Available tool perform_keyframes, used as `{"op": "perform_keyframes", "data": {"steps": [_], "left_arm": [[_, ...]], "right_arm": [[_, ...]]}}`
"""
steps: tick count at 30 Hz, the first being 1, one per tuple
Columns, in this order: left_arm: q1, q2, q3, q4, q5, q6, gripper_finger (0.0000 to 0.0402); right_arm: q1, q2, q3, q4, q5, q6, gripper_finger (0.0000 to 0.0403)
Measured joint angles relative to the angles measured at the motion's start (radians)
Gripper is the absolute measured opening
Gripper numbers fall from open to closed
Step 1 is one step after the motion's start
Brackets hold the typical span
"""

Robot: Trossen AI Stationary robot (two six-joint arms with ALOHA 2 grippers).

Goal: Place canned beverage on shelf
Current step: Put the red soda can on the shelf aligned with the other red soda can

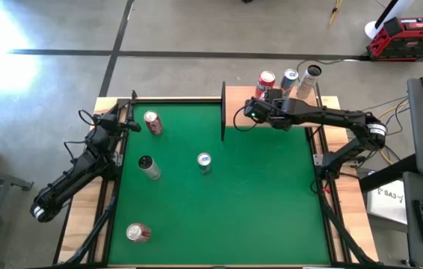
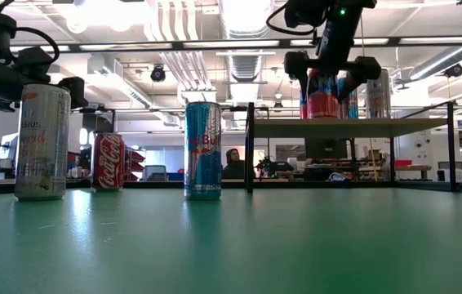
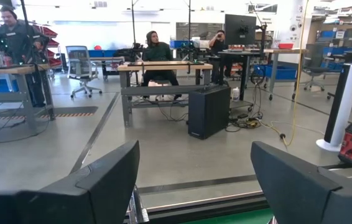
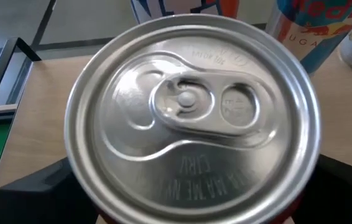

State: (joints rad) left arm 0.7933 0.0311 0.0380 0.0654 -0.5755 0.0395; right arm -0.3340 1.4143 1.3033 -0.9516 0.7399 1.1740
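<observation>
Right gripper (image 2: 326, 69): above the light tan wooden shelf with its thin dark metal frame (image 1: 235, 112), straddling a red aluminium can with a silver pull-tab lid (image 4: 191, 118); its fingers (image 2: 296, 64) stand spread to either side of the can, and the grip looks released, though contact is hard to rule out from here
Red can: upright on the shelf board, directly under the right wrist camera (its lid fills that view)
Shelf neighbours: three more upright cans (image 1: 289, 79) in a row at the far edge of the shelf, close behind the red can
Left gripper (image 1: 128, 123): at the far left edge of the green felt tabletop (image 1: 271, 202), fingers (image 3: 101, 186) partly open, holding nothing
On the tabletop: a red cola can (image 2: 108, 161), a blue-and-silver slim can (image 2: 203, 150), a pale silver tall can (image 2: 42, 142) and a red-and-white can standing near the front edge (image 1: 138, 232), all well apart from one another
</observation>
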Motion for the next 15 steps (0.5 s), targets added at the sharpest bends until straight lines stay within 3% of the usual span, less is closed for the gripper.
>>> {"op": "perform_keyframes", "data": {"steps": [7,15], "left_arm": [[0.000,0.000,0.000,0.000,0.000,0.000,0.0293],[0.000,0.000,0.000,0.000,0.000,0.000,0.0293]], "right_arm": [[0.035,0.000,0.000,-0.023,-0.015,0.018,0.0383],[0.084,-0.001,0.000,-0.147,-0.038,0.176,0.0384]]}}
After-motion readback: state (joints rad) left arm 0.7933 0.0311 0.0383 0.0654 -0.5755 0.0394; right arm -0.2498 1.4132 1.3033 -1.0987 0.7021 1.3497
